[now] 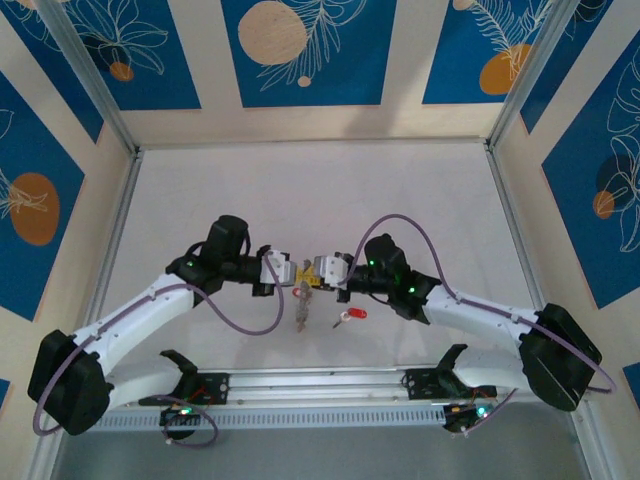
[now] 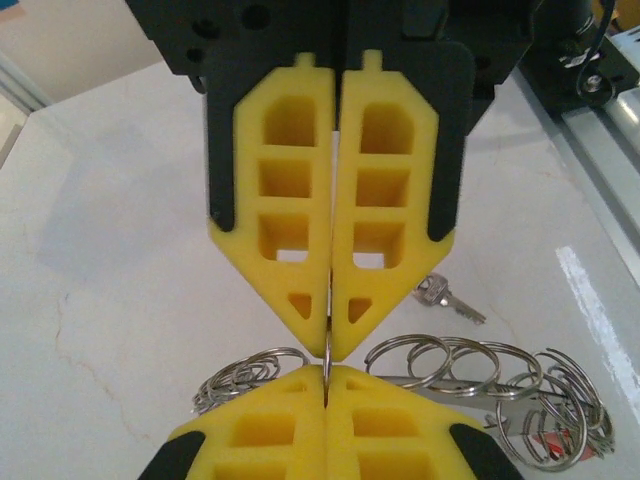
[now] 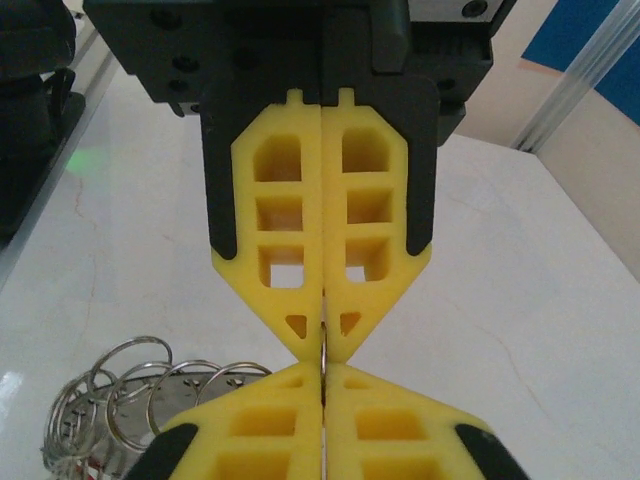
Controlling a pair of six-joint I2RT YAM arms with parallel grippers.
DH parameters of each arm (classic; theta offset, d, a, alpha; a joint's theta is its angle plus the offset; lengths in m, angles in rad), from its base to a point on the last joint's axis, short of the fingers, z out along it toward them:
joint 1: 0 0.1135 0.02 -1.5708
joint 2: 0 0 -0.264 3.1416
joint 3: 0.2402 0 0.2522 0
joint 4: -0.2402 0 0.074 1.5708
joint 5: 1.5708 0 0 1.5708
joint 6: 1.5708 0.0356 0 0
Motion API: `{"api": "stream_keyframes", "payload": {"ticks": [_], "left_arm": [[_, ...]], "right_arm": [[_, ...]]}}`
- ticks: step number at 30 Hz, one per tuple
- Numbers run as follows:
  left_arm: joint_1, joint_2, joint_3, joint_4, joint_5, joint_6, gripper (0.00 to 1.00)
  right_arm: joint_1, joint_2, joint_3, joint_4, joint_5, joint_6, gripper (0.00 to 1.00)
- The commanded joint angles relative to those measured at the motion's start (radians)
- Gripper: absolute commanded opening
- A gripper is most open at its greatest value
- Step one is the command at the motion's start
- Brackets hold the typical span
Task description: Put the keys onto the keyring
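Seen from above, two white arms reach inward over a pale, marbled surface (image 1: 320, 190) and meet tip to tip near its middle. The left gripper (image 1: 292, 272) and the right gripper (image 1: 314, 271) face each other, their yellow fingertips almost touching. Just below where they meet, the keyring (image 1: 302, 312) shows as a small silvery streak, too small in this view to make out its shape. There is a red speck beside its upper end. A little to the right, apart from it, a red-headed key (image 1: 353, 314) lies on the surface.

In the left wrist view, the left gripper (image 2: 330, 345) has its two yellow fingers pressed together, pinching a thin sliver of metal seen edge-on. The right gripper (image 2: 327, 378) rises from the bottom edge, cut off by the frame, and is closed on the same sliver. The sliver looks like one loop of the keyring (image 2: 470, 362), which appears here as a bunch of overlapping silver wire loops fanning out on both sides behind the fingertips. The fingers hide where the sliver joins the bunch. Through the loops at lower right is a patch of red, too blurred to identify. A small silver key (image 2: 452, 299) lies on the surface beyond the loops. A yellow finger partly hides its head, so the head's colour cannot be told.

In the right wrist view, the right gripper (image 3: 323, 345) is clamped on the thin metal edge. The left gripper (image 3: 323, 378) meets it from below, cropped by the frame. Loops of the keyring (image 3: 150, 395) sit at lower left, cut off at the edge.
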Motion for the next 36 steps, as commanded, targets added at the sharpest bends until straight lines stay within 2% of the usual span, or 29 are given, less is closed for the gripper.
{"api": "stream_keyframes", "payload": {"ticks": [1, 3, 4, 6, 7, 10, 13, 17, 25, 31, 34, 36], "left_arm": [[-0.017, -0.046, 0.047, -0.006, -0.006, 0.019, 0.0], [-0.015, -0.06, 0.049, -0.013, -0.015, 0.02, 0.0], [-0.014, -0.066, 0.053, -0.028, -0.025, 0.021, 0.05], [-0.011, -0.078, 0.062, -0.079, -0.052, 0.025, 0.26], [-0.007, -0.085, 0.062, -0.107, -0.055, 0.028, 0.33], [0.005, -0.114, 0.031, -0.114, -0.039, 0.025, 0.35], [0.017, -0.13, 0.002, -0.038, -0.034, -0.024, 0.35], [0.029, -0.116, -0.001, 0.023, -0.001, -0.067, 0.33], [0.035, -0.084, -0.01, 0.105, 0.07, -0.121, 0.3], [0.035, -0.093, -0.007, 0.083, 0.082, -0.102, 0.1], [0.035, -0.092, 0.007, 0.024, 0.071, -0.048, 0.0], [0.034, -0.092, 0.039, -0.049, 0.044, -0.004, 0.0]], "right_arm": [[0.007, 0.023, 0.033, -0.002, 0.012, -0.008, 0.0], [0.005, 0.026, 0.027, 0.031, -0.003, 0.006, 0.0], [0.0, 0.025, 0.016, 0.063, -0.015, 0.025, 0.0], [-0.016, 0.019, -0.009, 0.144, -0.055, 0.077, 0.0], [-0.027, 0.017, -0.023, 0.191, -0.081, 0.109, 0.0], [-0.046, 0.009, -0.058, 0.301, -0.132, 0.176, 0.0], [-0.063, 0.015, -0.093, 0.407, -0.166, 0.231, 0.0], [-0.081, 0.034, -0.099, 0.477, -0.23, 0.264, 0.0], [-0.084, 0.074, -0.086, 0.533, -0.269, 0.281, 0.0], [-0.076, 0.083, -0.079, 0.53, -0.264, 0.276, 0.0], [-0.072, 0.069, -0.07, 0.473, -0.235, 0.246, 0.0], [-0.064, 0.055, -0.057, 0.389, -0.176, 0.217, 0.02]]}}
